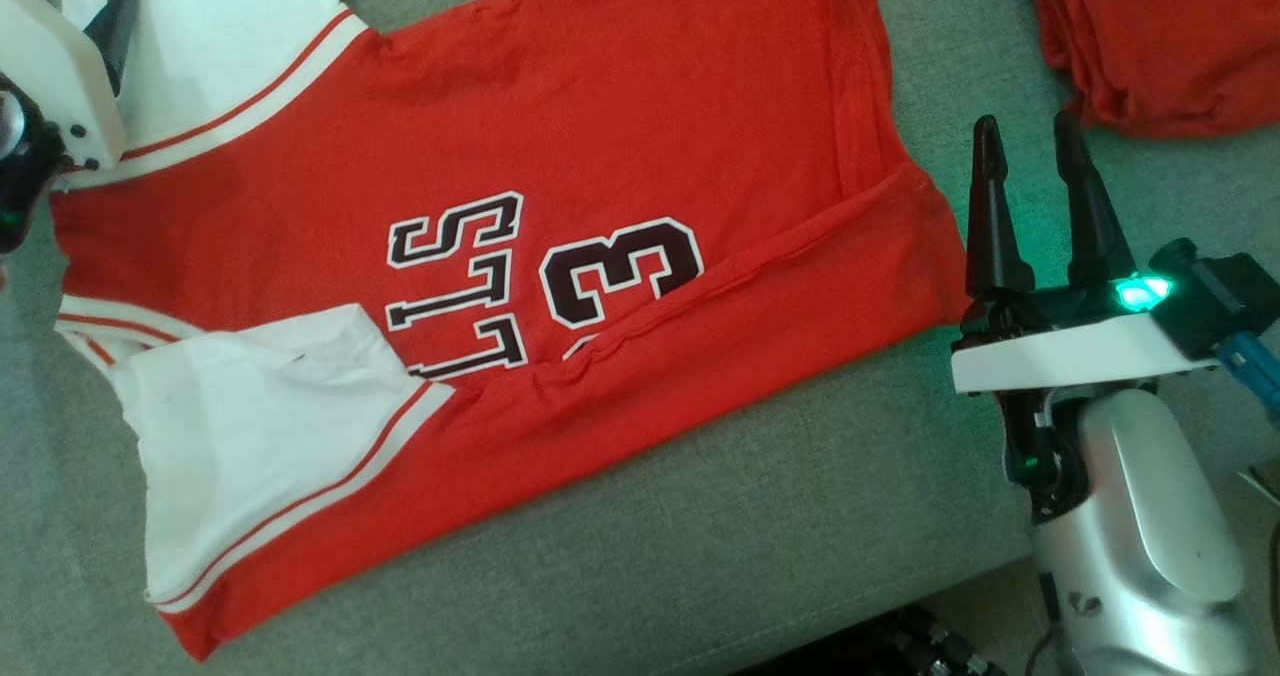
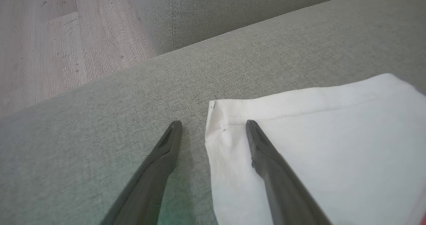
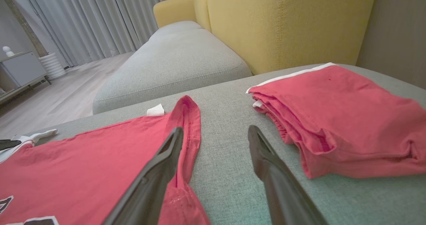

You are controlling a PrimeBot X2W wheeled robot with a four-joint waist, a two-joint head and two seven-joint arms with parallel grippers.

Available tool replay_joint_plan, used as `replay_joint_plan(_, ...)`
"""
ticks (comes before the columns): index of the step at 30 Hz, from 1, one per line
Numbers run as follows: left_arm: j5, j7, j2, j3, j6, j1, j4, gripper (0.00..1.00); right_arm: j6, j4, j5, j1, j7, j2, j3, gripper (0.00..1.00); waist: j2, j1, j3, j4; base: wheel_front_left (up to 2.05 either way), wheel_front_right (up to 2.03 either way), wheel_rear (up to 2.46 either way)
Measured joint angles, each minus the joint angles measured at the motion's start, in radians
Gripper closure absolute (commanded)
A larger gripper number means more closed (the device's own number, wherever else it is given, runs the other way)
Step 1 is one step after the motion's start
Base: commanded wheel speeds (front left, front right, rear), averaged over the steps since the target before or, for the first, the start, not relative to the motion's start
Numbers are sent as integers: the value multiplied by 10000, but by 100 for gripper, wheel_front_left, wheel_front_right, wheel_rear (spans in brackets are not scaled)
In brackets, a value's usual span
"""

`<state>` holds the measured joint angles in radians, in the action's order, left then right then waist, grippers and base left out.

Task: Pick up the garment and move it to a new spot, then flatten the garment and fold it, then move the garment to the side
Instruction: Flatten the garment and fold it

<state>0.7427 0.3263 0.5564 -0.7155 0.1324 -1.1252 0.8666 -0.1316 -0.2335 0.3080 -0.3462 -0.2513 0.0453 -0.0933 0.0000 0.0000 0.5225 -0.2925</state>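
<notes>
Jersey (image 1: 600,106) spread on the cushion (image 1: 750,556); left fingers (image 2: 266,165) wide at ten o'clock over its sleeve (image 2: 332,135), right fingers (image 1: 1090,216) wide, empty, at three.

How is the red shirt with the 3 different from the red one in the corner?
The numbered shirt lies spread out; the corner garment is folded into a thick stack. The numbered shirt shows white sleeves, letters and a 3; the corner garment shows plain red with a thin white edge. Both are red and rest on the grey cushion.
</notes>
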Motion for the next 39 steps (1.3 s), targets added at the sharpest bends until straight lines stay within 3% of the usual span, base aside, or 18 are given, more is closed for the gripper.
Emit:
replay_joint_plan(3, 301, 119, 58, -301, 0, -94, -31, 0, 0, -12, 0, -2, 0, 0, 0, 0, 0, 0, 33, -22, 0, 0, 0)
replay_joint_plan(4, 437, 228, 69, -385, 0, -150, -65, 17, 0, -19, 0, -2, 0, -2, 0, 0, 0, 0, 36, -25, 0, 0, 0)
replay_joint_plan(5, 593, 345, 75, -497, 0, -193, -104, 68, 0, -31, -2, -3, 0, -2, 8, 0, 0, 0, 33, -21, 0, 0, 0)
replay_joint_plan(6, 734, 422, 88, -633, 0, -202, -188, 100, 0, -58, -2, -5, 0, -2, 17, 0, 0, 0, 25, -10, 0, 0, 0)
replay_joint_plan(12, 1131, 31, 46, -1166, 0, -147, -293, 100, 0, -303, -205, -20, 0, -2, 171, 0, 0, 0, -188, 177, 0, 0, 0)
replay_joint_plan(22, 1081, -2750, -347, -1565, 0, -68, -662, 100, 0, -568, -1478, -384, 107, 0, 897, 0, 0, 0, -1024, 907, 0, 0, 0)
replay_joint_plan(30, 775, -3839, -679, -1981, -15, 797, -1962, 100, 0, -656, -3060, -1578, 2449, 52, 1772, 0, 0, -2, -1677, 2092, 0, 0, 0)
replay_joint_plan(34, 671, -3908, -656, -2243, -217, 1300, -2930, 100, 0, -1277, -3315, -2487, 3781, 639, 1638, 0, 0, -2, -1884, 2729, 0, 0, 0)
replay_joint_plan(39, 568, -3795, -658, -2583, -477, 1730, -4251, 100, 0, -3058, -3271, -3697, 4982, 1542, 1360, 0, 0, 0, -1873, 3399, 0, 0, 0)
